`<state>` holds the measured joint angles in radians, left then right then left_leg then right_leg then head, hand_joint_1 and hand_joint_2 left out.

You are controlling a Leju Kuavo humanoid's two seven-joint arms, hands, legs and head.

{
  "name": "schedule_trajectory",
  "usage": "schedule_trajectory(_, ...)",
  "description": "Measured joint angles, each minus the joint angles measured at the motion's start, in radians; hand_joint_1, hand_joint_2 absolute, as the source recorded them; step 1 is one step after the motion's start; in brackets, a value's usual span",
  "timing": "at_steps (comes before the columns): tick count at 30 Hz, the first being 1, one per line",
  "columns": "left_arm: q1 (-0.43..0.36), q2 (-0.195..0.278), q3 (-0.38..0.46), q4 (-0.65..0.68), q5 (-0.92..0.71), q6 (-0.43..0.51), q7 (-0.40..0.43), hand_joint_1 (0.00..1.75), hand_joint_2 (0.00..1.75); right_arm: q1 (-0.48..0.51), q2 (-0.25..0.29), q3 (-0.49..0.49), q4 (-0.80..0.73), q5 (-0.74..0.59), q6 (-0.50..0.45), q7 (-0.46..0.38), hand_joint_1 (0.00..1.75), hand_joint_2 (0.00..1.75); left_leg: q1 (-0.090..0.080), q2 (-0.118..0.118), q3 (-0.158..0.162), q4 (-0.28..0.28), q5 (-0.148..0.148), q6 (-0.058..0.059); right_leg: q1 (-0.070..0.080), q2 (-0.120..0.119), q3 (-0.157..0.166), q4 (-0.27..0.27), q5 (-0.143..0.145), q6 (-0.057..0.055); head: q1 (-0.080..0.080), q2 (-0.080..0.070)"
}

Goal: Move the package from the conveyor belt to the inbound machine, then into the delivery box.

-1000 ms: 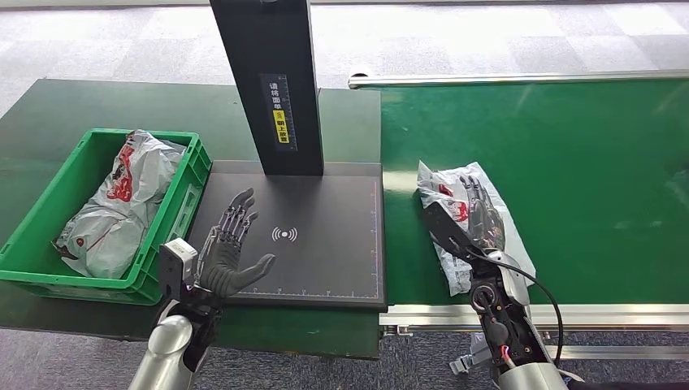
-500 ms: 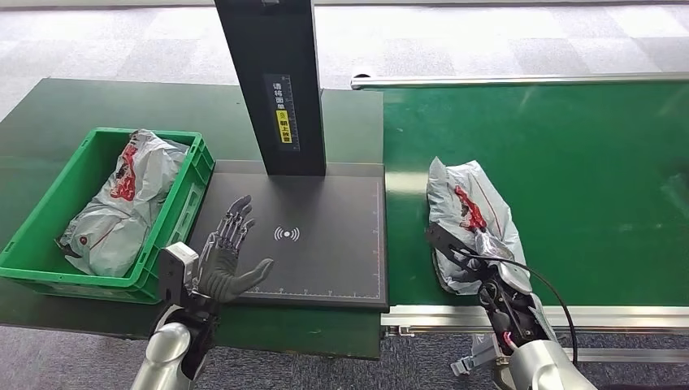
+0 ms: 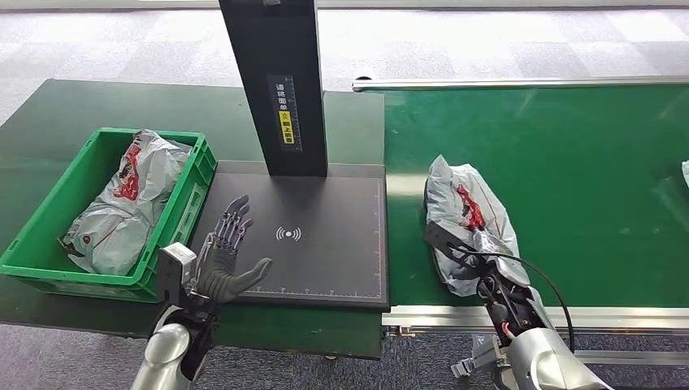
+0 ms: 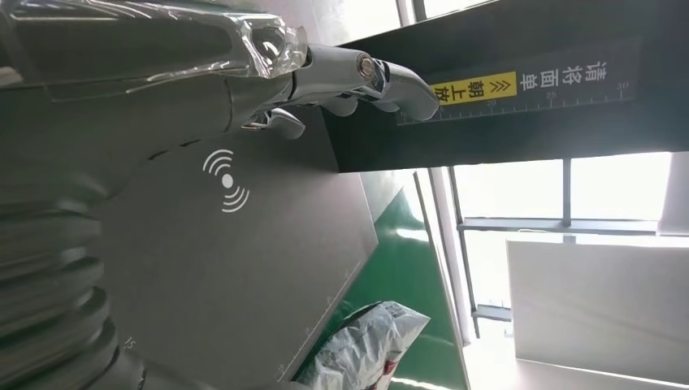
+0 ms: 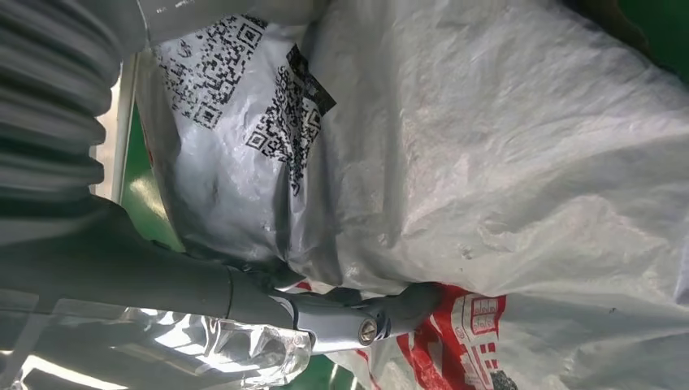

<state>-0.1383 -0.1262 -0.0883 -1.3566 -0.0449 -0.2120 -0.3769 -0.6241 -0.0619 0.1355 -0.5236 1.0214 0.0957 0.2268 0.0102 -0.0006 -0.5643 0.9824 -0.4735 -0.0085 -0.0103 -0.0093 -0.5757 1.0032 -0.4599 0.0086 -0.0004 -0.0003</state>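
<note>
A grey package (image 3: 470, 207) with red print lies on the green conveyor belt (image 3: 585, 162), close to the belt's near edge. My right hand (image 3: 465, 262) grips the package's near end, thumb against its side and fingers on top by the red print. In the right wrist view a finger (image 5: 349, 317) presses into the crinkled package (image 5: 487, 162) below its printed codes. My left hand (image 3: 227, 256) hovers open, fingers spread, over the near left corner of the inbound machine's black plate (image 3: 333, 211). The left wrist view looks past the left hand (image 4: 244, 89) to the plate (image 4: 244, 268) and the package (image 4: 366, 345) beyond.
The machine's black column (image 3: 276, 81) rises at the plate's far edge. A green delivery box (image 3: 36, 236) left of the plate holds another grey package (image 3: 122, 203). A silver rail (image 3: 569, 317) runs along the belt's near edge. A white scrap (image 3: 685, 172) shows at the belt's right edge.
My right hand drew back from lying flat on top of the package to gripping its near end, and the package shifted slightly. The left hand stayed put. The view drifted a little.
</note>
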Motion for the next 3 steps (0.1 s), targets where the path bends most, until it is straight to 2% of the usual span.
schedule_trajectory(3, 0.006, 0.001, 0.002, -0.004, 0.001, 0.001, 0.0, 0.0, 1.75, 0.001, 0.001, -0.003, -0.001, 0.018, -0.034, -0.037, 1.75, 1.75, 0.0, 0.0, 0.0, 0.0, 0.0, 0.0, 0.0, 0.0, 0.0, 0.0, 0.0, 0.0, 0.0, 0.0)
